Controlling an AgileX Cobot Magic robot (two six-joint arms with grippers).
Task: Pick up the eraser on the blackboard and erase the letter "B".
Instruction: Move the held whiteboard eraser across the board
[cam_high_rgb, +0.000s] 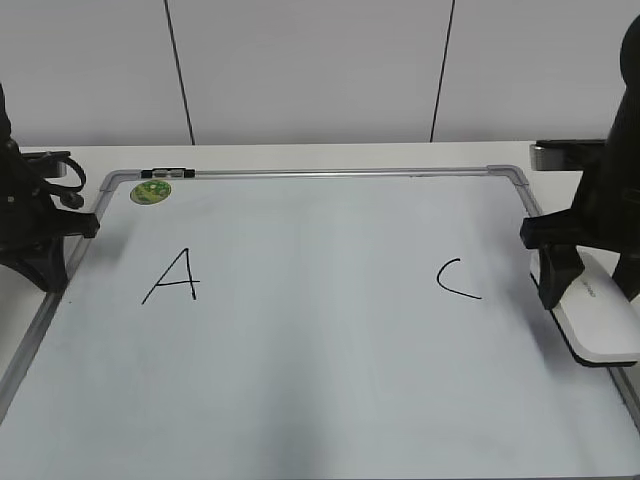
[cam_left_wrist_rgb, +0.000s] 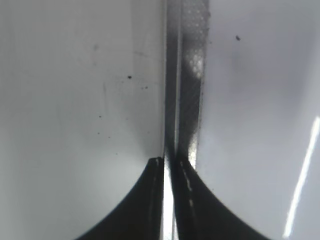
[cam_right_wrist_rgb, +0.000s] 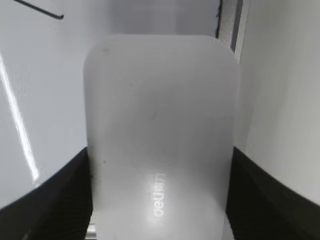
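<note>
The board (cam_high_rgb: 320, 330) fills the exterior view, a pale panel in a silver frame with a green sticker (cam_high_rgb: 151, 190) at its 10 o'clock corner. Two black letters show: "A" (cam_high_rgb: 172, 276) at 9 o'clock and "C" (cam_high_rgb: 457, 279) at 3 o'clock. Between them the surface is bare; no "B" is visible, so the erasing appears already done, or the letter was never there.

The eraser (cam_high_rgb: 598, 318) is held in the air over the board's 3 o'clock edge, just beside the frame, a white rounded block with a dark underside. The right gripper (cam_high_rgb: 588, 272) stands over its far end. In the right wrist view the eraser (cam_right_wrist_rgb: 160, 135) sits between two dark fingers (cam_right_wrist_rgb: 55, 200), one on each long side, grey lettering up. The jaws press on it and hold it up.

The left gripper (cam_high_rgb: 45, 235) rests at the board's 9 o'clock edge; in its wrist view the fingertips (cam_left_wrist_rgb: 150, 200) meet almost flush, jaws closed on nothing, over the frame rail (cam_left_wrist_rgb: 187, 75).

Handling, as judged: the eraser looks light and rigid, its smooth plastic sides somewhat slippery. The best hold is across the narrow width at mid-length, keeping the felt flat to the board.
</note>
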